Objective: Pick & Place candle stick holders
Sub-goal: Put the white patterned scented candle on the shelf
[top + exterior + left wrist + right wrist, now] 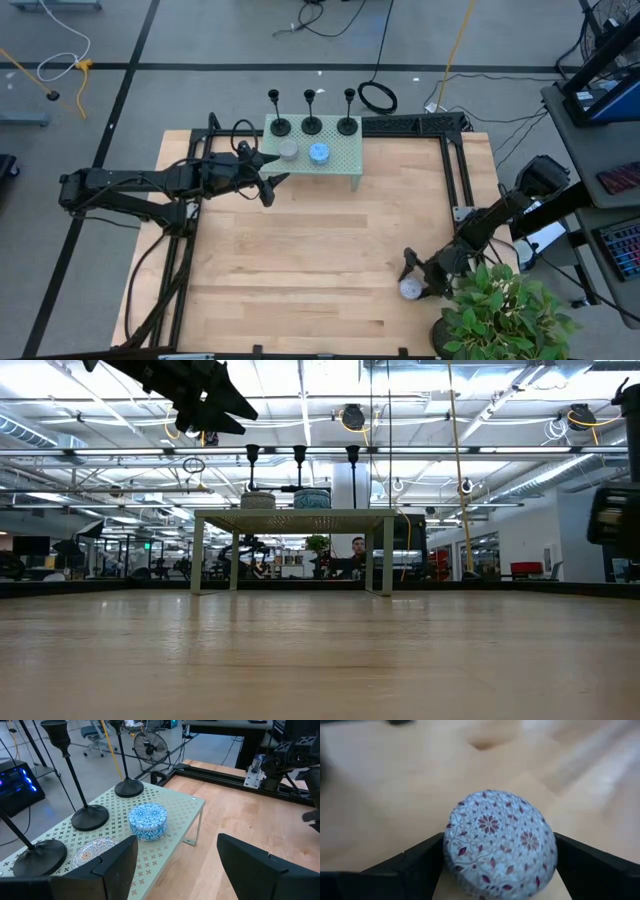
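Three black candle stick holders [312,126] stand on their round bases in a row along the far side of a pale green perforated stand [345,165]; the left wrist view shows them too [90,817]. My left gripper [270,185] hovers open in the air beside the stand's near left corner, with nothing between its fingers [120,865]. My right gripper [412,280] is low at the table's near right. It is open, with a whitish patterned puck [500,840] held between its fingers. My right gripper holds the puck slanting down, one finger [420,860] at each side of the puck's round wall [451,855]. The puck moves with the fingers, low over the wood. The fingers touch the wall.
A grey puck [288,151] and a blue puck [319,153] lie on the stand in front of the holders. A potted plant [500,315] crowds the near right corner beside my right arm. Black frame rails [455,170] run along the table's far and side edges. Bare wood fills the middle.
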Motion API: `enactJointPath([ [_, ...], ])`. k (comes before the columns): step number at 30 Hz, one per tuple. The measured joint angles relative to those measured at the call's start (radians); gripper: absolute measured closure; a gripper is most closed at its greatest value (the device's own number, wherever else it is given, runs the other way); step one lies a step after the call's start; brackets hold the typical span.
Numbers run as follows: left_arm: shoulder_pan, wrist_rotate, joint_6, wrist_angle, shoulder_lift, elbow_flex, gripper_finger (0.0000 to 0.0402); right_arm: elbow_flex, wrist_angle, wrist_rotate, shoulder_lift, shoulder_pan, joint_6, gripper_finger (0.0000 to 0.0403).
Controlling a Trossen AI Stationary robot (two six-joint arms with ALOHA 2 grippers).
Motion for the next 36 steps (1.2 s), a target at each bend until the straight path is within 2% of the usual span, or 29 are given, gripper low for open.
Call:
enactJointPath([
  [5,0.000,0.000,0.004,0.000,0.000,0.000,0.0128,0.000,0.000,0.148,0.011,-0.034,0.000,0.0064],
  [8,0.000,0.000,0.004,0.000,0.000,0.000,0.0128,0.000,0.012,0.189,0.011,-0.084,-0.001,0.0064],
  [18,0.000,0.000,0.032,0.000,0.000,0.000,0.0128,0.005,0.085,0.191,0.011,-0.320,-0.078,0.0064],
  [25,0.000,0.000,0.034,0.000,0.000,0.000,0.0128,0.049,0.120,0.191,0.011,-0.513,0.030,0.0064],
  [29,0.000,0.000,0.034,0.000,0.000,0.000,0.0128,0.052,0.224,0.190,0.010,-0.555,0.117,0.0064],
  [36,0.000,0.000,0.051,0.000,0.000,0.000,0.0128,0.053,0.400,0.187,0.009,-0.556,0.230,0.0064],
])
